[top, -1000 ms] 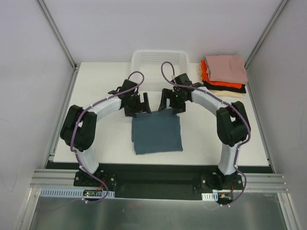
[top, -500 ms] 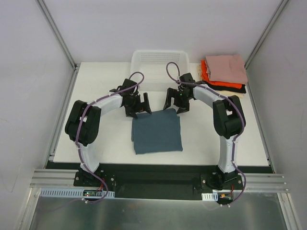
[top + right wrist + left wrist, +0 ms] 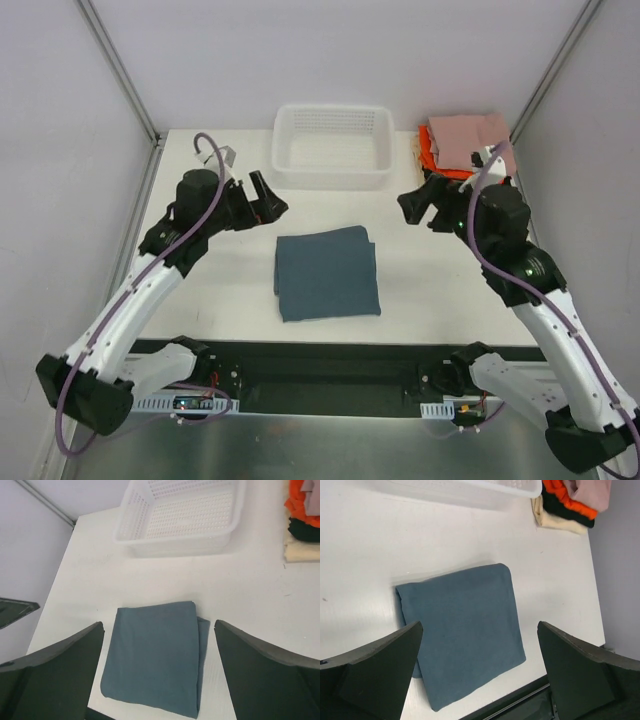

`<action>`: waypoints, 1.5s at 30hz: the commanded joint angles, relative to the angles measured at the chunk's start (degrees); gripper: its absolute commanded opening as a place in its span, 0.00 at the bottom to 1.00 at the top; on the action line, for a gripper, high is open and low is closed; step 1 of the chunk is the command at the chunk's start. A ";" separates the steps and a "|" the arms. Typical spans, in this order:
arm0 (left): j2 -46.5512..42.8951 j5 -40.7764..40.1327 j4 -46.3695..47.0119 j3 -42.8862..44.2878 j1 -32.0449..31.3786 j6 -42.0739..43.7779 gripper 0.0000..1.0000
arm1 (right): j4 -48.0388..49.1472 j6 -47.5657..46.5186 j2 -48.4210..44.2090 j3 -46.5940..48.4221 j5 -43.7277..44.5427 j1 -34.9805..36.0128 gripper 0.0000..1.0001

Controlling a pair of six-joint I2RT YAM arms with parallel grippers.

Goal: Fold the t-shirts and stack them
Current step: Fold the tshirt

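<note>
left claw (image 3: 264,195), right claw (image 3: 416,206): spread, empty | pulled back from folded blue-grey t-shirt (image 3: 327,272), counter (image 3: 215,290) centre | fold looks done; far-right-corner pile (image 3: 468,140) awaits it

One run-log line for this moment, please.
slate-blue tee: folded, flat on table | folded stack: far right, pink on top | left gripper: open, empty | right gripper: open, empty

No lettering, label or number can be read anywhere. The views show only unmarked surfaces.
</note>
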 commanded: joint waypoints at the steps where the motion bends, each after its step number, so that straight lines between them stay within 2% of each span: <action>1: -8.56 -6.90 -4.65 -7.10 0.07 -4.06 0.99 | -7.12 2.84 -0.44 -7.74 0.99 -0.68 0.96; 6: -17.61 -5.59 -7.99 -15.89 0.07 -7.75 0.99 | -9.70 1.95 0.08 -13.18 -8.95 0.37 0.96; 9: -20.26 -5.59 -10.45 -20.29 0.07 -9.51 0.99 | -7.76 2.65 2.53 -16.80 -9.22 1.69 0.96; 14: -18.61 -4.80 -11.16 -24.07 -0.02 -11.19 0.99 | -0.48 2.92 13.59 -18.47 -6.67 4.67 0.96; 19: -13.77 -3.74 -11.16 -22.23 0.07 -9.70 0.99 | 0.95 1.43 30.03 -10.40 -4.83 7.23 0.99; 21: -12.36 -3.74 -11.25 -21.79 -0.02 -8.73 0.99 | -0.36 2.56 36.08 -6.46 -1.68 7.67 0.90; 31: -8.76 -4.79 -11.16 -21.00 0.07 -8.03 0.99 | -0.81 5.56 47.71 -0.81 0.79 11.53 0.85; 32: -8.40 -4.71 -11.16 -20.74 0.07 -7.94 0.99 | -1.77 5.99 48.59 -0.55 1.49 11.97 0.80; 36: -6.47 -4.71 -11.16 -19.51 0.07 -7.59 0.99 | -2.66 9.50 50.08 -0.45 6.85 14.00 0.78; 40: -4.63 -4.27 -11.16 -18.63 0.07 -7.06 0.99 | -0.12 11.44 51.58 -1.51 4.85 14.61 0.70; 43: -3.83 -4.18 -11.16 -18.10 0.07 -6.97 0.99 | 1.03 11.01 52.11 -1.34 4.84 14.61 0.55; 44: -3.74 -4.35 -11.16 -18.10 0.07 -7.06 0.99 | 1.03 10.57 52.11 -1.07 5.19 14.61 0.46; 45: -3.74 -4.44 -11.16 -17.92 0.07 -7.06 0.99 | 0.94 10.31 52.02 -0.46 5.63 14.61 0.43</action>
